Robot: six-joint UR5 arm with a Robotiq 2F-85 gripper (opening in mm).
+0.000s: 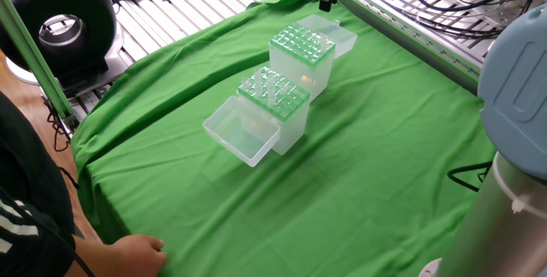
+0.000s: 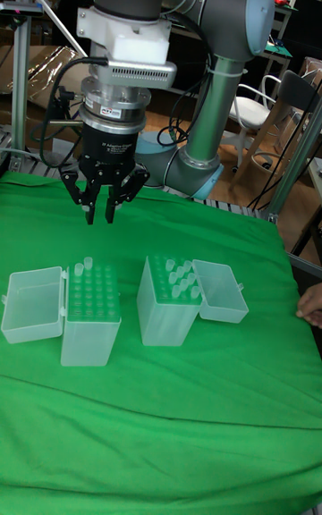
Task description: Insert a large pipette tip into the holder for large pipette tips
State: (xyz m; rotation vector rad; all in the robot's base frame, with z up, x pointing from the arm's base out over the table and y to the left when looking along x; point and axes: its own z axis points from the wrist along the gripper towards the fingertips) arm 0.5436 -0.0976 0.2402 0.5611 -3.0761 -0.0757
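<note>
Bright green cloth point(image 1: 376, 149) covers most of the table, one flat, unpatterned colour. On it, the translucent whitish plastic holder box point(image 2: 90, 316) carries a green top plate patterned with a regular grid of holes, and its hinged lid point(image 2: 33, 304) is clear and colourless. Two pale whitish cone-shaped tips show at the plate's corner. Beside the holder, the second translucent box point(image 2: 168, 299) has a paler green top dotted with clear tips. Above the holder, the two-finger gripper point(image 2: 99, 208) is black, under a silver-grey and white wrist block. Behind the holder, the robot arm point(image 2: 219, 50) is grey metal with pale blue-grey joint caps.
</note>
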